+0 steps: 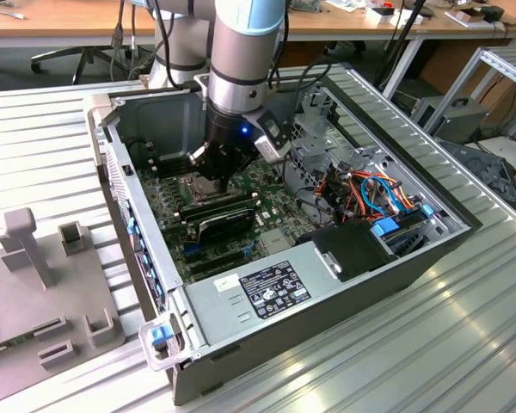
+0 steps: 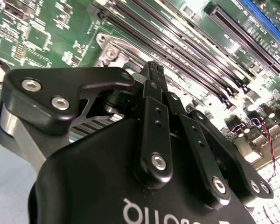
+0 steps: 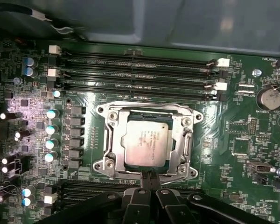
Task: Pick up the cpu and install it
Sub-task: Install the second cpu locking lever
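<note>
First wrist view: cpu [image 3: 147, 142] already sits inside the socket frame [image 3: 149, 140] at frame centre, memory slots [image 3: 140, 74] above it. My claw [image 3: 150, 176] is pressed together, tips just below the socket's lower edge, holding nothing. Judging by that, placement is done and seating is being checked; anything further needs a light, square touch. Exterior view: open computer case [image 1: 198, 335] on a ribbed metal worktop [image 1: 464, 335], desks behind.
</note>
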Motion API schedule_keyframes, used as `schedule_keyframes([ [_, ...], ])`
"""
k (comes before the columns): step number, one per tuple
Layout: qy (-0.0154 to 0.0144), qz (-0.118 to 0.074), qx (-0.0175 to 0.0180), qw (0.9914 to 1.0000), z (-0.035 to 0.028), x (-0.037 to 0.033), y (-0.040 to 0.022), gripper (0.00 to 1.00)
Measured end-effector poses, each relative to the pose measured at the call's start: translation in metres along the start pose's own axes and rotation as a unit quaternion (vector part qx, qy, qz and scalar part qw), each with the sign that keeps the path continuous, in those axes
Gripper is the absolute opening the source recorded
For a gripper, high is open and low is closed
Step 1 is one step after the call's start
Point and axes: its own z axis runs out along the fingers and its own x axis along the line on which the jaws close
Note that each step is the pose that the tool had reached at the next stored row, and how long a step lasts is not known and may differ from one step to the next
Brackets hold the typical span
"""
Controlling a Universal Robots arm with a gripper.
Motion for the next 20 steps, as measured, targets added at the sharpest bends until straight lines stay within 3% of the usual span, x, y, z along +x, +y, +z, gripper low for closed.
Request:
schedule_keyframes([
  [4, 0.0, 0.0, 0.0, 1.0, 0.003, 0.0014, -0.0007, 0.11],
  [9, 0.0, 0.0, 0.0001, 1.0, 0.0132, 0.0019, -0.0011, 0.11],
  [13, -0.0002, 0.0, -0.0003, 1.0, 0.0151, 0.0039, -0.0013, 0.11],
  [20, -0.0005, 0.0, -0.0074, 0.99997, 0.0154, 0.0126, -0.0009, 0.11],
])
